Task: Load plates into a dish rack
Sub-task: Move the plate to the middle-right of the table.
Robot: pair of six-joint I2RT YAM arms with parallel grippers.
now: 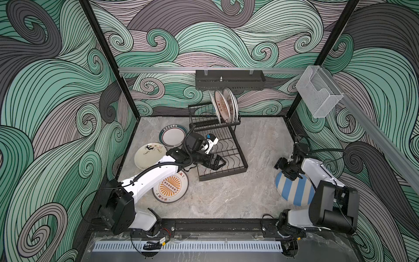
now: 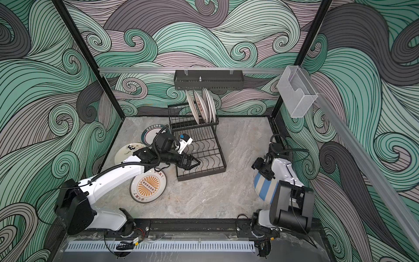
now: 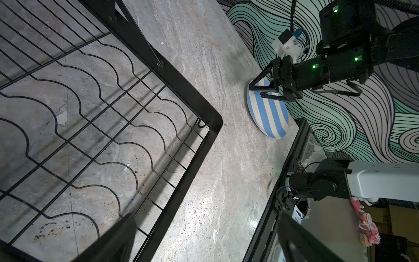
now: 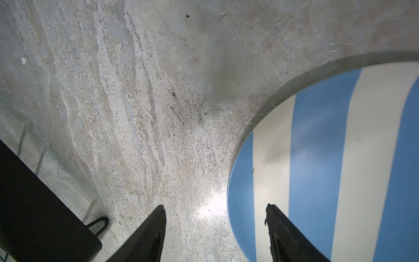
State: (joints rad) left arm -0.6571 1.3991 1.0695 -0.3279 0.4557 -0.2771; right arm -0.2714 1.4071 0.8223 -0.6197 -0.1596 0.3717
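Observation:
The black wire dish rack (image 1: 223, 175) stands at the back middle of the table, with four plates (image 1: 224, 106) upright in its raised tier. A teal-rimmed plate (image 1: 173, 136), a whitish plate with dark markings (image 1: 147, 156) and an orange-sunburst plate (image 1: 171, 187) lie flat to the left of it. My left gripper (image 1: 221, 162) hangs open and empty over the rack's lower grid, near its front corner (image 3: 210, 122). A blue-and-cream striped plate (image 1: 294, 189) lies at the right. My right gripper (image 4: 215, 211) is open above its rim, one finger over the plate (image 4: 328, 158) and one over bare table.
A black perforated shelf (image 1: 229, 79) hangs on the back rail above the rack. A clear plastic box (image 1: 319, 95) is fixed to the right rail. The marble tabletop (image 1: 226, 197) stretches between the rack and the striped plate. My right arm covers part of that plate.

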